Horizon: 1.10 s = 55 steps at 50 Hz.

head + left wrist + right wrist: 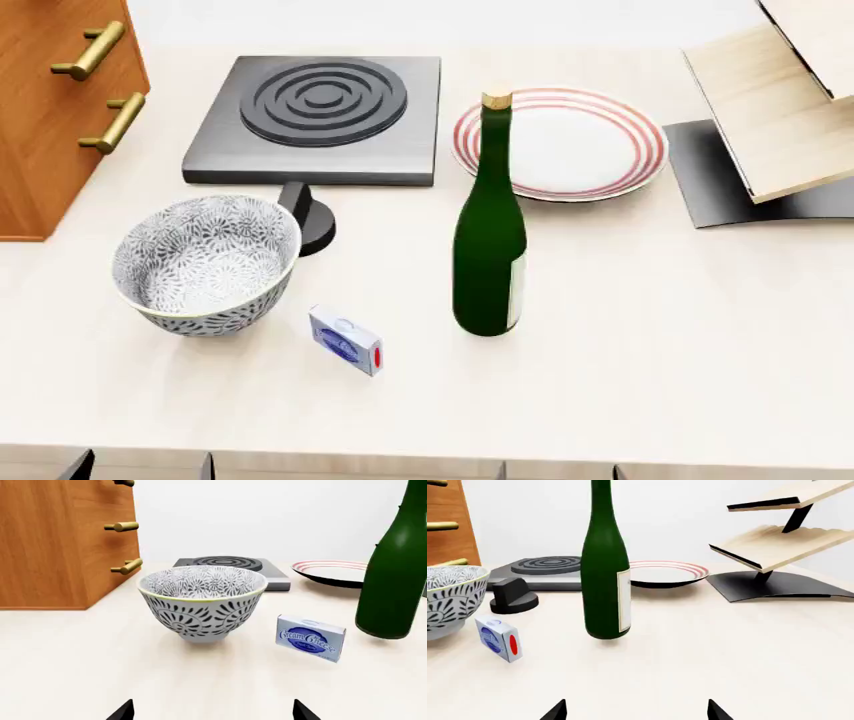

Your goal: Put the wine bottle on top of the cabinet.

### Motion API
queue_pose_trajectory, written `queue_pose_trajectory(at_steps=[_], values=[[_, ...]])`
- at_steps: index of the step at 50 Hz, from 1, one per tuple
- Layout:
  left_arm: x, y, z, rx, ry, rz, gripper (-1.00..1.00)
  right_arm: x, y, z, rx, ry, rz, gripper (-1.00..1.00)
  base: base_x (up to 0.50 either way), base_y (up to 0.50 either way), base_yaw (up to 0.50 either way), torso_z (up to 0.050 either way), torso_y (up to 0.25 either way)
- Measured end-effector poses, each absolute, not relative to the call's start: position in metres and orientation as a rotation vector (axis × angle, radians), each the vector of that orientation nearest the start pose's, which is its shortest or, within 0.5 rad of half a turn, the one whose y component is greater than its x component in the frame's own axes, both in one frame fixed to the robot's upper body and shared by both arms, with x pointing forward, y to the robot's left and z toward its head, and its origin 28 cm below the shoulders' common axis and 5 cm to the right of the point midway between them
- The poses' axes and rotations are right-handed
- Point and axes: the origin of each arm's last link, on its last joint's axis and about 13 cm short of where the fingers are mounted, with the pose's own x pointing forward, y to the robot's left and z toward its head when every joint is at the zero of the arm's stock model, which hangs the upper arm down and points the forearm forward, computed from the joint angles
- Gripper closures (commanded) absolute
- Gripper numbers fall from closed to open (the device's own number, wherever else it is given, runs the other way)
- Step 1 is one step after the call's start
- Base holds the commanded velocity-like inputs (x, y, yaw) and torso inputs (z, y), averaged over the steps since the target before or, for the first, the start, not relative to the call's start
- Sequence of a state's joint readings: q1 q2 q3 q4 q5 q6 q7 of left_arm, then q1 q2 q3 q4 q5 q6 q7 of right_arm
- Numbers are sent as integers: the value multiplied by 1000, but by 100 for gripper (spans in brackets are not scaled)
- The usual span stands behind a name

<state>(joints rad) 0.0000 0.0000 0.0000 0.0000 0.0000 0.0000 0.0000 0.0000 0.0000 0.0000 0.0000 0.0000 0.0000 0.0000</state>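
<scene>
On the pale counter, the tall dark green glass wine bottle stands upright near the middle, just in front of the red-rimmed white plate and beside the small blue-and-white cream cheese box. The large orange-brown wooden cabinet with brass bar handles stands at the far left, well apart from the bottle, with the black-and-white patterned bowl between them. The left tool and the right tool each show two fingertips spread wide, holding nothing, clear of the bottle.

My table looks smooth, matt pale wood; the wine bottle is glossy green glass; the cabinet is grained wood.
</scene>
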Motion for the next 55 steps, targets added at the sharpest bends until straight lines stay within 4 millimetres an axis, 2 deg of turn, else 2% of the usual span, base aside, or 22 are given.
queue_pose_trajectory(at_steps=[20, 21, 22, 38, 55], values=[[212, 205, 13, 8, 12, 1, -100, 211, -96, 13, 2, 1, 8, -100, 0, 0, 0, 0, 0], [220, 213, 13, 14, 15, 45, -100, 224, -98, 12, -13, 2, -70, -100, 0, 0, 0, 0, 0], [220, 214, 14, 28, 16, 48, -100, 224, -99, 13, -14, -3, -65, -100, 0, 0, 0, 0, 0], [213, 205, 7, 113, 88, 21, -100, 213, -95, 11, -12, 17, 13, -100, 0, 0, 0, 0, 0], [210, 203, 7, 166, 86, 19, -100, 210, -94, 12, -25, 20, 28, -100, 0, 0, 0, 0, 0]])
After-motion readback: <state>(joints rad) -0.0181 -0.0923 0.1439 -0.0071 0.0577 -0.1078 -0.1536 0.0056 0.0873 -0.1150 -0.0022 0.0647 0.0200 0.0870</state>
